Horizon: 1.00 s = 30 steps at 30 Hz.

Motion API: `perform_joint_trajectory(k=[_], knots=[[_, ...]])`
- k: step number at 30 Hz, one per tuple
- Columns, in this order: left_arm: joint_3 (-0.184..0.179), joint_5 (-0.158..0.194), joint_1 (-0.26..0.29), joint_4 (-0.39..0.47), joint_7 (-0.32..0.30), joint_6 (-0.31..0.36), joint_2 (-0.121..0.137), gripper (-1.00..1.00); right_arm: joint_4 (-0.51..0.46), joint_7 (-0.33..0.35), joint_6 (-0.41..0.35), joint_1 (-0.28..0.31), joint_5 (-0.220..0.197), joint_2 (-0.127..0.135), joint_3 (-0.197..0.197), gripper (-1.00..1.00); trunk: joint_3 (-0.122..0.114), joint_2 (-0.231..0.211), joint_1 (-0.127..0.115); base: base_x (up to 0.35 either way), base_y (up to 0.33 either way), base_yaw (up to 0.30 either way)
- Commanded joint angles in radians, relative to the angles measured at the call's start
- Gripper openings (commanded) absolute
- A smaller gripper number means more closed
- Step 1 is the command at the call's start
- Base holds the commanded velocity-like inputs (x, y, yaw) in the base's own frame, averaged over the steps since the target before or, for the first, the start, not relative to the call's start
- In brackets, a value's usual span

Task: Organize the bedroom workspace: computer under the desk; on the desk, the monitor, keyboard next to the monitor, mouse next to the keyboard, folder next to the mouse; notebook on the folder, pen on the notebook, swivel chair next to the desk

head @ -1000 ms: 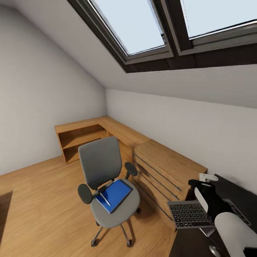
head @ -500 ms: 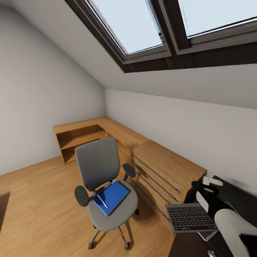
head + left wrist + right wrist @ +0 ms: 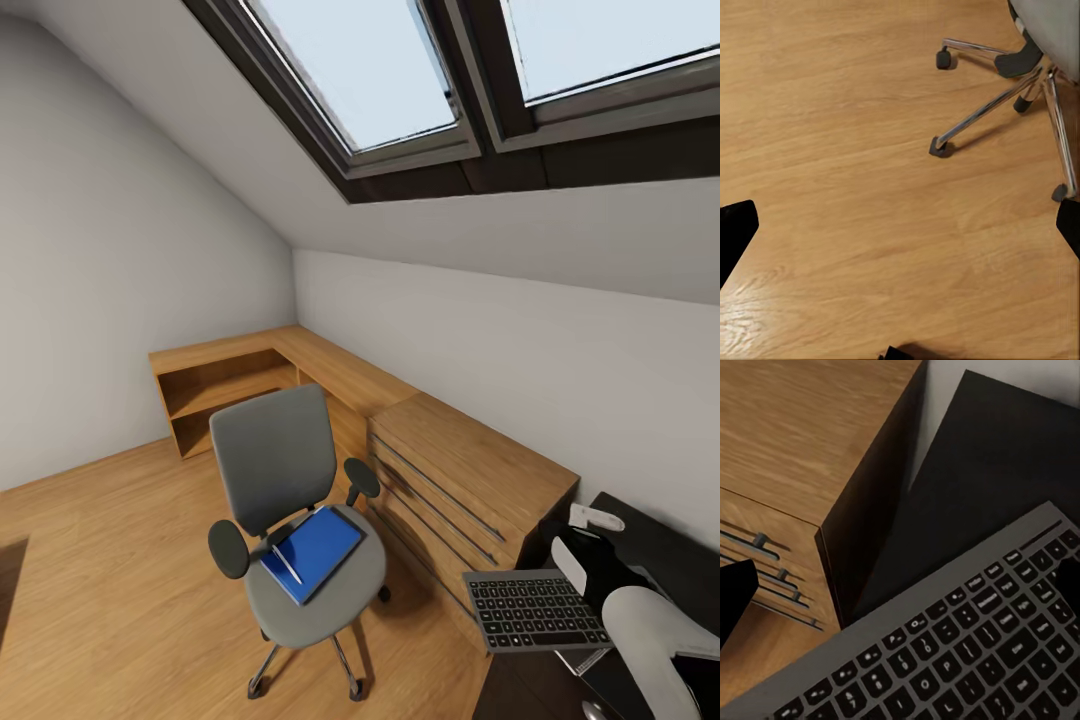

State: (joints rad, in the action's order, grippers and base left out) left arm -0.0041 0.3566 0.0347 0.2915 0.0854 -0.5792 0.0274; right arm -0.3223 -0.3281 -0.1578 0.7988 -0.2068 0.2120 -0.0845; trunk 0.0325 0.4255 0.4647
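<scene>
One swivel chair (image 3: 290, 520), well left of the right hand (image 3: 585, 560), carries the folder (image 3: 315, 552) with pen (image 3: 284, 562) on top. Keyboard (image 3: 535, 610) overhangs the black desk (image 3: 660, 550) edge at that hand; grip unclear. Left hand (image 3: 900, 225): fingers spread, empty, above the floor (image 3: 832, 150).

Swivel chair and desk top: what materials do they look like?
Swivel chair: seat and back look like matte grey fabric, no shine; armrests black and padded; base bright and mirror-like, probably chromed metal. Desk top: smooth black slab with a faint sheen, likely laminate or lacquer; the render leaves that open.
</scene>
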Motion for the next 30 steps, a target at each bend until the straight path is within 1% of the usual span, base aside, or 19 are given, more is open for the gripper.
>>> perform_joint_trajectory(k=[1,5,6,7,9,10,11,12,15,16,17,18,19,21,23,24,25,26,30], knots=[[-0.001,-0.004,0.001,0.004,0.006,-0.003,0.001,1.00,-0.003,-0.003,-0.005,0.000,-0.007,0.000,0.000,1.00,0.006,0.010,0.005,0.000,0.000,0.000],[-0.001,-0.002,0.001,0.017,0.003,0.007,0.005,1.00,-0.005,-0.004,-0.007,0.001,-0.007,-0.001,0.002,1.00,0.018,0.038,0.020,0.000,0.000,0.000],[0.000,-0.002,0.001,0.018,0.003,0.026,0.006,1.00,-0.005,-0.004,-0.008,0.001,-0.006,-0.001,0.003,1.00,0.021,0.045,0.024,0.000,0.000,0.000],[0.002,0.001,0.001,0.021,0.002,0.067,0.008,1.00,-0.005,-0.004,-0.008,0.001,-0.006,-0.001,0.003,1.00,0.024,0.052,0.028,0.000,0.000,0.000],[0.019,0.016,0.001,0.074,0.002,0.215,0.019,1.00,-0.006,-0.005,-0.008,0.001,-0.006,-0.002,0.004,1.00,0.031,0.066,0.035,0.000,0.000,0.000],[0.032,0.026,0.001,0.134,0.002,0.309,0.029,1.00,-0.006,-0.005,-0.008,0.001,-0.006,-0.002,0.004,1.00,0.034,0.073,0.039,0.000,0.000,0.000],[0.049,0.038,0.001,0.219,0.002,0.425,0.043,1.00,-0.006,-0.005,-0.007,0.001,-0.006,-0.002,0.004,1.00,0.037,0.080,0.043,0.000,0.000,0.000],[0.057,0.043,0.001,0.257,0.002,0.478,0.049,1.00,-0.006,-0.005,-0.007,0.001,-0.006,-0.002,0.005,1.00,0.040,0.087,0.047,0.000,0.000,0.000],[0.094,0.096,0.001,0.453,0.001,0.765,0.086,1.00,-0.007,-0.004,-0.002,0.001,-0.005,-0.002,0.006,1.00,0.049,0.108,0.058,0.000,0.000,0.000],[0.098,0.107,0.001,0.486,0.001,0.803,0.090,1.00,-0.007,-0.003,-0.001,0.000,-0.005,-0.003,0.006,1.00,0.053,0.115,0.062,0.000,0.000,0.000],[0.105,0.136,-0.001,0.599,0.001,0.894,0.098,1.00,-0.007,-0.003,0.000,0.000,-0.004,-0.003,0.006,1.00,0.056,0.122,0.066,0.000,0.000,0.000],[0.112,0.160,-0.039,0.811,0.003,1.002,0.103,1.00,-0.007,-0.002,0.001,0.001,-0.004,-0.002,0.006,1.00,0.059,0.129,0.070,0.000,0.000,0.000],[0.114,0.167,-0.091,0.959,0.006,1.056,0.104,1.00,-0.007,-0.002,0.000,0.001,-0.004,-0.001,0.005,1.00,0.062,0.136,0.074,0.000,0.000,0.000],[0.115,0.171,-0.120,1.021,0.007,1.074,0.104,1.00,-0.007,-0.002,-0.002,0.000,-0.004,-0.001,0.005,1.00,0.068,0.150,0.081,0.000,0.000,0.000],[0.121,0.173,-0.136,1.042,0.008,1.082,0.104,1.00,-0.007,-0.003,-0.002,0.000,-0.003,0.000,0.005,1.00,0.075,0.164,0.089,0.000,0.000,0.000],[0.130,0.174,-0.142,1.030,0.007,1.082,0.104,1.00,-0.007,-0.003,-0.001,0.000,-0.003,0.001,0.005,1.00,0.078,0.171,0.093,0.000,0.000,0.000],[0.150,0.173,-0.147,0.983,0.004,1.073,0.103,1.00,-0.007,-0.003,-0.001,0.000,-0.003,0.001,0.005,1.00,0.081,0.178,0.097,0.000,0.000,0.000],[0.156,0.173,-0.148,0.970,0.003,1.068,0.102,1.00,-0.007,-0.003,-0.001,0.000,-0.003,0.001,0.005,1.00,0.084,0.185,0.100,0.000,0.000,0.000],[0.191,0.172,-0.152,0.921,0.001,0.995,0.102,1.00,-0.002,-0.003,0.000,0.001,-0.001,0.000,0.006,1.00,0.096,0.213,0.116,0.000,0.000,0.000]])
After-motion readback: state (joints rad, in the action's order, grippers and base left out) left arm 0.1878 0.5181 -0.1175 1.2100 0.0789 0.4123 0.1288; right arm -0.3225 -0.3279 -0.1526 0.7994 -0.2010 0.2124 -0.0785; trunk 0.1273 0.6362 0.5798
